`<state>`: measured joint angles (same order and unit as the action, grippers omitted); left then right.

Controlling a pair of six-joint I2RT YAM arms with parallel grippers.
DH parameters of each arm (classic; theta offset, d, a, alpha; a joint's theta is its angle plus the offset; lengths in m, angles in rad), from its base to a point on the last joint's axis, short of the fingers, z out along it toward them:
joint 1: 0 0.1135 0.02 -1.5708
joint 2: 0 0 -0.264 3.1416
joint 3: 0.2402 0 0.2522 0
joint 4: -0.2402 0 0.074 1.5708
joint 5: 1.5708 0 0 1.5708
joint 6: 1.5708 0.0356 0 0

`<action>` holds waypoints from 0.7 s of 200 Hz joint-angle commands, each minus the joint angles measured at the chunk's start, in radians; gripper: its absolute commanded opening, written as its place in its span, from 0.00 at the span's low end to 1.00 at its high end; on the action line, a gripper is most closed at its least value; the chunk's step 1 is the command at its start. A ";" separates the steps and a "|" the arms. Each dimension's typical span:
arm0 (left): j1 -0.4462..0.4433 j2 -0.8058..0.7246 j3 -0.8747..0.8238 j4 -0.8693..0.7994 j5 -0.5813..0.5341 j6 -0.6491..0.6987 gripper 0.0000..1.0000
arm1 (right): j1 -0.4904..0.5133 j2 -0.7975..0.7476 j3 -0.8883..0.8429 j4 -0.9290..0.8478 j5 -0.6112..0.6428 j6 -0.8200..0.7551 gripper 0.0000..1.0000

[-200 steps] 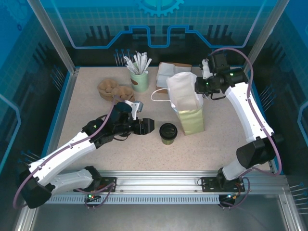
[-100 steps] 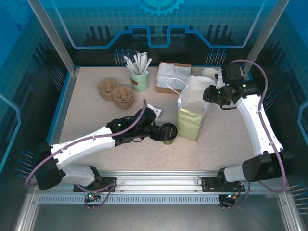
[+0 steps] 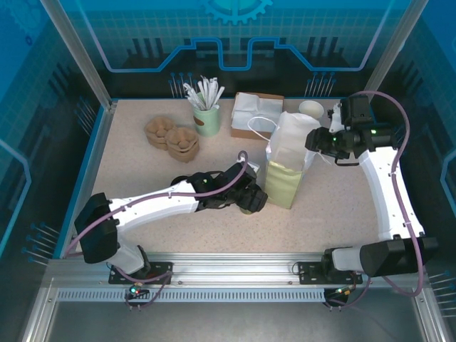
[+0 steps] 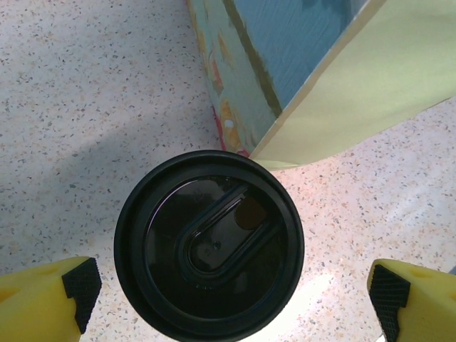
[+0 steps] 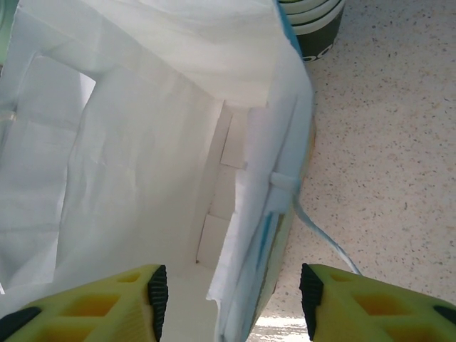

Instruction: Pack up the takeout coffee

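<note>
Takeout coffee (image 4: 209, 246) is bracketed, untouched, by the wide-spread fingers of the left gripper (image 4: 235, 288), and is stood on the table (image 4: 85, 92) just beside the white paper bag (image 4: 370, 78); the bag's wall is straddled by the right gripper (image 5: 229, 292), though whether it is clamped cannot be told.

The takeout coffee (image 4: 209, 246) is glossy black on top. The bag (image 4: 335, 85) is pale yellow-green on one face, and the other face is teal flecked with yellow and red. Its inside is plain white. The desk (image 4: 85, 107) is beige with fine dark speckles. My left hand (image 4: 235, 288) and my right hand (image 5: 234, 292) are bright yellow, with black pads (image 4: 80, 281). The stacked cups (image 5: 317, 21) are dark green with pale rims.
</note>
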<state>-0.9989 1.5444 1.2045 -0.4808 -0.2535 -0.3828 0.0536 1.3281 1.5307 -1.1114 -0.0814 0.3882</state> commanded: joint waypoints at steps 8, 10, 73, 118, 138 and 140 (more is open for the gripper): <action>-0.015 0.039 0.056 -0.073 -0.052 0.026 0.96 | -0.031 -0.033 0.034 -0.040 -0.024 -0.026 0.55; -0.015 0.041 0.058 -0.075 -0.055 0.025 0.95 | -0.032 -0.035 0.034 -0.040 -0.025 -0.026 0.55; -0.024 0.120 0.106 -0.115 -0.086 0.027 0.89 | -0.069 -0.044 0.034 -0.046 -0.050 -0.040 0.56; -0.026 0.153 0.122 -0.122 -0.107 0.033 0.84 | -0.084 -0.048 0.020 -0.044 -0.068 -0.049 0.56; -0.026 0.162 0.122 -0.128 -0.126 0.031 0.82 | -0.084 -0.055 0.011 -0.035 -0.071 -0.051 0.55; -0.026 0.161 0.121 -0.128 -0.128 0.030 0.82 | -0.085 -0.057 0.010 -0.034 -0.072 -0.051 0.55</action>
<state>-1.0176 1.6859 1.2953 -0.5770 -0.3412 -0.3634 -0.0143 1.2999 1.5333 -1.1343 -0.1242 0.3546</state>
